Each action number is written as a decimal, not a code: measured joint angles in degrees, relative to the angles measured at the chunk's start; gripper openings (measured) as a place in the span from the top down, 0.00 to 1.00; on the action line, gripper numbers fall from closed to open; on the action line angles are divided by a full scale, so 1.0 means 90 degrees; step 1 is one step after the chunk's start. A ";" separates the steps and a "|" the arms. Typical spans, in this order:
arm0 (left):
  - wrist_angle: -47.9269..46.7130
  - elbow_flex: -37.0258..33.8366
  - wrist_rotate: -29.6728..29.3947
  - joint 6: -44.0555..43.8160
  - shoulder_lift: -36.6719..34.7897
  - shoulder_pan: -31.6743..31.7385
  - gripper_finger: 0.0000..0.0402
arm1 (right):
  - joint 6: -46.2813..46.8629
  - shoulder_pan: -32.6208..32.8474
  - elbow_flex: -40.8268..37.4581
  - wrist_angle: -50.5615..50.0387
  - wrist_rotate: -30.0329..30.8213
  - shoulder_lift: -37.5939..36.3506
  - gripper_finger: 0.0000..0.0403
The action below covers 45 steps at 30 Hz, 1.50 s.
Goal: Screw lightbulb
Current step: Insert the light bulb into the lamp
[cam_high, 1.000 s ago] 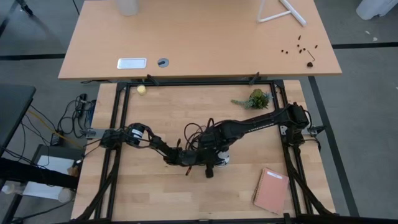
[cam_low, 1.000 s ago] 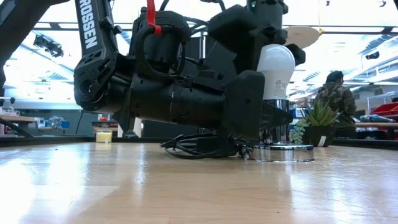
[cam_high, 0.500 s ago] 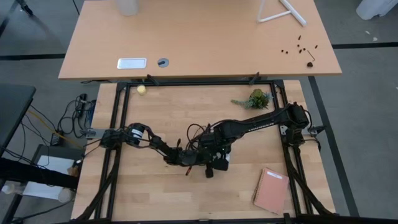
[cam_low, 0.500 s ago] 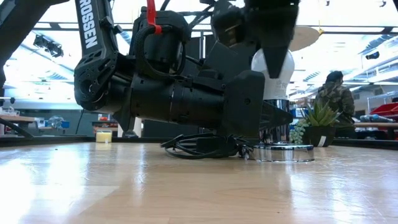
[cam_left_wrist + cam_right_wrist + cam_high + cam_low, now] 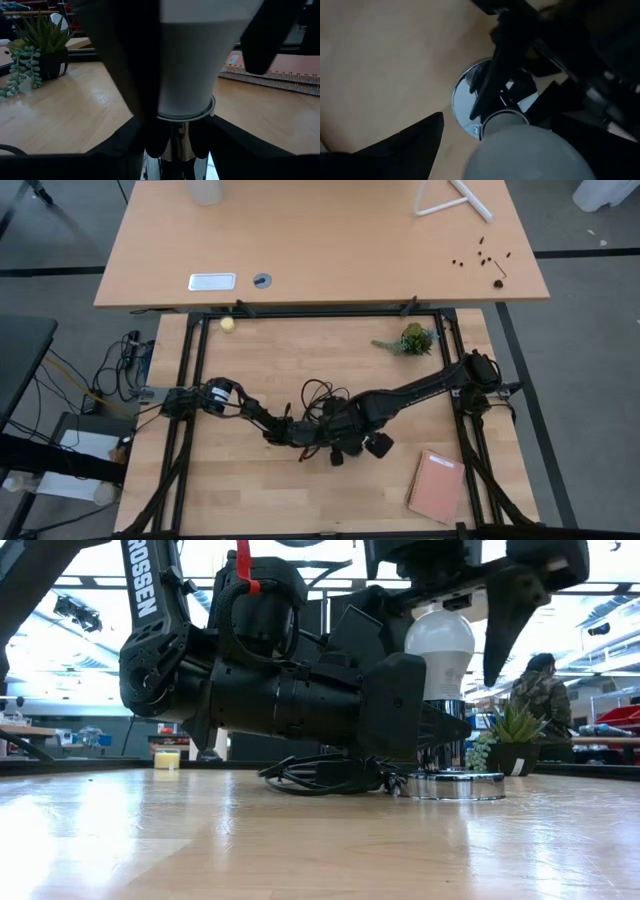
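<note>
While the lightbulb (image 5: 443, 652) stands upright right of centre in the low view, its silvery screw base sits in the stem of a round chrome socket disc (image 5: 457, 785) that rests flat on the wooden table (image 5: 300, 840). Over it, at the upper right of that frame, the right gripper (image 5: 470, 615) hangs with its two dark fingers (image 5: 503, 625) spread wide to either side of the white globe, not touching it. From the right wrist view the same bulb fills the lower middle of the frame, with the chrome disc (image 5: 465, 102) showing beyond it and the fingers apart on both sides. Lying low along the table, the left gripper (image 5: 179, 137) has its fingers around the chrome neck just under the bulb (image 5: 187, 60); it is closed on the socket stem, holding it steady. A black cord (image 5: 325, 776) coils on the table behind the disc, at the centre of the low view. In the high view both arms meet at the lower centre of the table, where the bulb itself is hidden beneath them. A small potted succulent (image 5: 408, 340) stands at the table's upper right, a pink notebook (image 5: 436, 486) lies at lower right, and a small yellow candle (image 5: 228, 324) sits at upper left. Far right in the low view, a person (image 5: 540, 700) sits in the room beyond.
</note>
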 joint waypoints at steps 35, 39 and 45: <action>-0.0002 -0.0002 -0.0016 -0.0028 0.0002 0.0000 0.54 | 0.2129 -0.0375 -0.0321 0.0507 -0.0192 -0.0032 0.36; 0.0000 -0.0002 -0.0015 0.0005 0.0002 -0.0005 0.54 | 0.4216 -0.0487 -0.0325 0.0703 -0.0379 -0.0027 0.29; 0.0018 -0.0010 -0.0015 0.0004 0.0004 -0.0005 0.54 | 0.7001 -0.0713 -0.0338 0.0973 -0.0408 -0.0022 0.31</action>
